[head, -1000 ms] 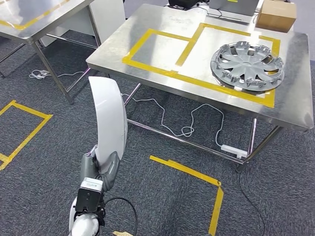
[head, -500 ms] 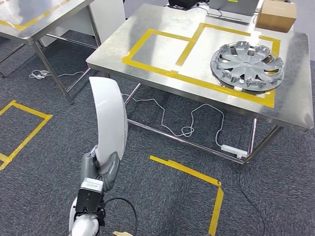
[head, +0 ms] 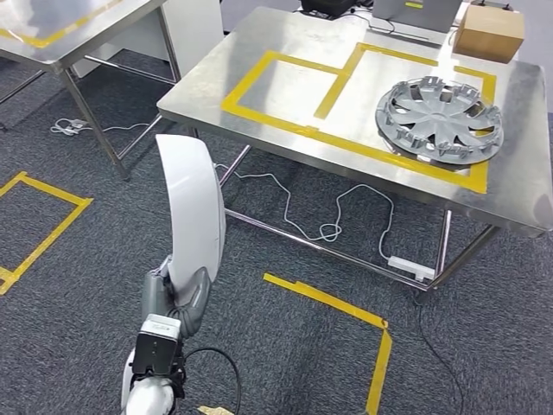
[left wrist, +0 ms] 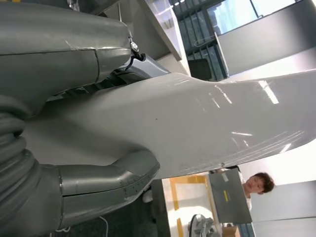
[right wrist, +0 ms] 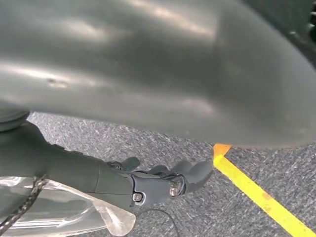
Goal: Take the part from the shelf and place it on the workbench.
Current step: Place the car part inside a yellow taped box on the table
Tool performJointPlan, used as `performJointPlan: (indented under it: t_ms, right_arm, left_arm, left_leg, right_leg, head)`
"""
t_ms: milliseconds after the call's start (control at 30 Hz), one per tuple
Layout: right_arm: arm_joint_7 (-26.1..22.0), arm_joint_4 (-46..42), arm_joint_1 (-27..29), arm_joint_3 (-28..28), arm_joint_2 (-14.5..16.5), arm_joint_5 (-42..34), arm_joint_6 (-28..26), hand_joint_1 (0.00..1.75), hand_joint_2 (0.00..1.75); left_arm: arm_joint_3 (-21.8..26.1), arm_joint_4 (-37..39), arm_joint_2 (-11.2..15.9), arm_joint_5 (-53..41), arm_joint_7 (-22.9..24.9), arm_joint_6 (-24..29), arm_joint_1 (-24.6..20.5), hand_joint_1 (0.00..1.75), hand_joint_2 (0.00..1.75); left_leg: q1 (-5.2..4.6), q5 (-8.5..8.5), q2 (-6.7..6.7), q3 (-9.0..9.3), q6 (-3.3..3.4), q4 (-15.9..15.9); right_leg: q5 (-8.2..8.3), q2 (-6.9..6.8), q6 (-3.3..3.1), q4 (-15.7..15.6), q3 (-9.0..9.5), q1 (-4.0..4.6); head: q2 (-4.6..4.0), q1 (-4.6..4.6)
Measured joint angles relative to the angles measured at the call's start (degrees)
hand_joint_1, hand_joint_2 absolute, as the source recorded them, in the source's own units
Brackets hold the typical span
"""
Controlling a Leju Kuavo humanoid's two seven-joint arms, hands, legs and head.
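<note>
One white part (head: 191, 207) stands up tall in your left hand (head: 174, 298), held tight at its bottom end so it can reach the workbench (head: 215, 78) at one o'clock.

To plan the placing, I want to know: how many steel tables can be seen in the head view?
2. The workbench carrying the hubcap stands ahead to the right; a second table is at the upper left, partly cut off. More may be outside the picture.
</note>
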Motion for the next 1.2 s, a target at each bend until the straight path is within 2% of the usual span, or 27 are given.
performJointPlan:
  t_ms: [33,67,100,133,167,233,300,367,433,467,500,533,600,633,667,700,767,833,867,933,967,1000,1033,1067,1133,1167,1200]
  right_arm:
    - [-0.09,0.00,0.00,-0.01,0.00,0.02,-0.09,0.00,0.00]
    - [-0.30,0.00,-0.04,-0.02,0.00,0.04,-0.21,0.00,0.00]
    - [-0.57,0.00,-0.14,-0.02,0.04,0.08,-0.36,0.00,0.00]
    - [-0.82,0.00,-0.23,-0.03,0.08,0.12,-0.53,0.00,0.00]
    - [-1.05,0.00,-0.31,-0.05,0.13,0.15,-0.72,0.00,0.00]
    - [-1.24,0.00,-0.31,-0.10,0.20,0.12,-1.05,0.00,0.00]
    - [-1.27,0.00,-0.21,-0.14,0.32,0.05,-1.29,0.00,0.00]
    - [-1.08,0.00,-0.21,-0.16,0.58,0.06,-1.44,0.00,0.00]
    - [-0.87,0.00,-0.20,-0.16,0.92,0.14,-1.50,0.00,0.00]
    - [-0.86,0.00,-0.14,-0.17,1.09,0.18,-1.55,0.00,0.00]
    - [-0.91,0.00,-0.07,-0.19,1.23,0.19,-1.61,0.00,0.00]
    - [-0.95,0.00,-0.02,-0.22,1.35,0.16,-1.67,0.00,0.00]
    - [-0.88,0.01,-0.01,-0.31,1.60,0.07,-1.56,0.00,0.00]
    - [-0.79,0.01,-0.06,-0.34,1.71,0.04,-1.38,0.00,0.00]
    - [-0.65,0.02,-0.14,-0.36,1.81,0.03,-1.16,0.00,0.00]
    - [-0.40,0.02,-0.18,-0.37,1.87,0.08,-0.93,0.00,0.00]
    - [0.05,0.02,-0.20,-0.38,1.89,0.26,-0.68,0.00,0.00]
    - [0.16,0.01,-0.11,-0.38,1.87,0.51,-0.51,0.00,0.00]
    - [0.15,0.00,-0.11,-0.38,1.86,0.60,-0.42,0.00,0.00]
    - [0.23,0.01,-0.08,-0.40,1.81,0.71,-0.28,0.00,0.00]
    - [0.31,0.01,-0.03,-0.43,1.76,0.74,-0.25,0.00,0.00]
    - [0.38,0.01,0.04,-0.49,1.71,0.76,-0.24,0.00,0.00]
    - [0.42,0.01,0.10,-0.58,1.66,0.78,-0.23,0.00,0.00]
    - [0.43,0.00,0.12,-0.68,1.60,0.80,-0.21,0.00,0.00]
    - [0.42,0.00,0.03,-0.79,1.53,0.83,-0.18,0.00,0.00]
    - [0.41,0.00,-0.03,-0.80,1.51,0.84,-0.16,0.00,0.00]
    - [0.41,0.00,-0.07,-0.83,1.50,0.84,-0.15,0.00,0.00]
  left_arm:
    - [0.05,0.00,-0.01,0.33,-0.19,-0.26,0.01,1.75,1.75]
    - [0.11,0.00,-0.02,0.74,-0.44,-0.56,0.01,1.75,1.75]
    - [0.20,0.00,-0.02,1.06,-0.72,-0.84,0.00,1.75,1.75]
    - [0.28,0.01,-0.04,1.33,-0.98,-1.07,-0.02,1.75,1.75]
    - [0.34,0.02,-0.04,1.49,-1.19,-1.23,-0.03,1.75,1.75]
    - [0.39,0.04,-0.07,1.66,-1.53,-1.33,-0.04,1.75,1.75]
    - [0.39,0.04,-0.07,1.83,-1.78,-1.21,0.01,1.75,1.75]
    - [0.42,-0.12,0.02,1.95,-1.86,-1.04,0.43,1.75,1.75]
    - [0.45,-0.51,0.21,1.85,-1.49,-1.11,1.34,1.75,1.75]
    - [0.47,-0.74,0.33,1.68,-1.15,-1.23,1.79,1.75,1.75]
    - [0.48,-0.96,0.43,1.45,-0.75,-1.40,2.10,1.75,1.75]
    - [0.49,-1.15,0.50,1.20,-0.39,-1.64,2.22,1.75,1.75]
    - [0.49,-1.35,0.56,0.84,0.15,-2.12,1.92,1.75,1.75]
    - [0.49,-1.34,0.55,0.72,0.32,-2.27,1.64,1.75,1.75]
    - [0.49,-1.29,0.53,0.65,0.42,-2.31,1.33,1.75,1.75]
    - [0.49,-1.20,0.49,0.60,0.44,-2.19,1.10,1.75,1.75]
    - [0.48,-1.06,0.42,0.55,0.39,-1.68,0.87,1.75,1.75]
    - [0.40,-0.95,0.28,0.55,0.29,-1.08,0.75,1.75,1.75]
    - [0.32,-0.89,0.21,0.57,0.26,-0.88,0.66,1.75,1.75]
    - [0.14,-0.62,0.11,0.62,0.21,-0.57,0.52,1.75,1.75]
    - [0.05,-0.45,0.11,0.64,0.21,-0.48,0.52,1.75,1.75]
    - [0.00,-0.27,0.12,0.64,0.21,-0.38,0.53,1.75,1.75]
    - [-0.04,-0.13,0.11,0.66,0.21,-0.30,0.55,1.75,1.75]
    - [-0.05,-0.03,0.11,0.67,0.21,-0.26,0.55,1.75,1.75]
    - [-0.05,0.08,0.10,0.69,0.21,-0.21,0.53,1.75,1.75]
    - [-0.05,0.10,0.09,0.69,0.21,-0.21,0.52,1.75,1.75]
    - [-0.07,0.11,0.08,0.69,0.21,-0.21,0.51,1.75,1.75]
  left_leg:
    - [0.10,-0.14,-0.01,0.12,-0.22,0.08]
    - [0.22,-0.37,-0.01,0.26,-0.55,0.24]
    - [0.18,-0.66,-0.01,0.32,-0.99,0.53]
    - [0.11,-0.93,-0.01,0.30,-1.44,0.84]
    - [0.00,-1.10,0.01,0.23,-1.81,1.11]
    - [-0.02,-1.21,0.12,0.17,-2.25,1.34]
    - [0.22,-2.01,-0.15,0.03,-2.67,2.10]
    - [0.33,-4.76,-0.85,-2.07,-3.01,6.84]
    - [0.31,-7.91,-1.30,-6.04,-3.04,14.75]
    - [0.30,-8.40,-1.38,-7.58,-2.96,17.48]
    - [0.28,-7.76,-1.43,-8.25,-2.80,18.24]
    - [0.25,-6.03,-1.49,-7.91,-2.53,16.80]
    - [0.05,-1.49,-1.82,-5.21,-1.68,9.85]
    - [-0.09,-0.09,-2.02,-3.85,-1.28,6.50]
    - [-0.22,0.41,-2.18,-2.98,-1.08,4.26]
    - [-0.35,0.21,-2.27,-2.66,-1.01,3.28]
    - [-0.32,-0.03,-2.19,-2.50,-1.04,2.44]
    - [-0.08,0.13,-2.05,-2.07,-0.73,1.79]
    - [0.06,0.17,-1.94,-1.85,-0.54,1.55]
    - [0.01,0.02,-1.73,-1.74,-0.25,1.55]
    - [-0.01,-0.07,-1.67,-1.70,-0.17,1.57]
    - [-0.02,-0.17,-1.64,-1.63,-0.14,1.58]
    - [-0.01,-0.30,-1.64,-1.48,-0.17,1.60]
    - [0.01,-0.49,-1.65,-1.26,-0.28,1.64]
    - [-0.10,-0.97,-1.65,-0.90,-0.74,1.84]
    - [-0.22,-1.16,-1.65,-0.83,-1.02,1.95]
    - [-0.35,-1.26,-1.65,-0.80,-1.29,1.98]
  right_leg:
    - [1.76,-0.07,0.13,-2.43,1.12,-0.16]
    - [3.85,-0.28,0.29,-6.38,3.04,-0.36]
    - [5.23,-0.55,0.36,-10.29,5.08,-0.38]
    - [6.01,-0.71,0.10,-13.18,6.64,-0.39]
    - [6.07,-0.82,-0.25,-14.66,7.47,-0.31]
    - [5.66,-0.54,-1.33,-14.77,7.59,-0.10]
    - [5.58,-0.31,-2.08,-14.74,7.71,-0.07]
    - [5.45,-0.07,-2.78,-14.80,7.96,-0.09]
    - [5.21,0.27,-3.25,-14.80,8.14,0.10]
    - [5.09,0.47,-3.40,-14.80,8.28,0.22]
    - [4.96,0.68,-3.51,-14.80,8.47,0.34]
    - [4.83,0.89,-3.56,-14.79,8.72,0.45]
    - [4.50,1.24,-3.50,-14.80,9.18,0.60]
    - [4.32,1.41,-3.33,-14.75,9.28,0.73]
    - [4.22,1.50,-3.09,-14.70,9.21,0.78]
    - [4.16,1.55,-2.81,-14.68,9.05,0.78]
    - [4.05,1.55,-2.14,-14.71,8.85,0.66]
    - [2.88,1.23,-1.56,-13.01,7.97,0.62]
    - [1.61,1.04,-1.33,-10.52,6.67,0.60]
    - [-1.36,0.77,-0.94,-3.07,2.65,0.58]
    - [-2.03,0.74,-0.76,-0.14,0.84,0.55]
    - [-1.74,0.71,-0.64,1.10,-0.19,0.54]
    - [-0.25,0.66,-0.59,-0.11,0.02,0.53]
    - [1.98,0.55,-0.61,-3.33,1.32,0.52]
    - [5.35,0.15,-0.85,-11.05,5.03,0.59]
    - [5.95,0.04,-1.12,-13.39,6.27,0.64]
    - [5.88,0.02,-1.46,-14.39,6.87,0.73]
  head:
    - [0.00,0.01]
    - [0.00,0.02]
    - [0.00,0.07]
    - [0.00,0.06]
    - [0.00,0.03]
    - [0.00,-0.11]
    - [0.00,-0.19]
    - [0.00,-0.37]
    - [0.00,-0.54]
    - [0.00,-0.55]
    - [0.00,-0.56]
    - [0.00,-0.56]
    - [0.00,-0.54]
    - [0.00,-0.53]
    - [0.00,-0.56]
    - [0.00,-0.56]
    - [0.00,-0.63]
    - [-0.01,-0.50]
    - [0.00,-0.39]
    - [0.00,-0.23]
    - [0.00,-0.23]
    - [0.00,-0.22]
    - [0.00,-0.20]
    - [0.00,-0.21]
    - [0.00,-0.21]
    - [0.00,-0.25]
    - [0.00,-0.31]
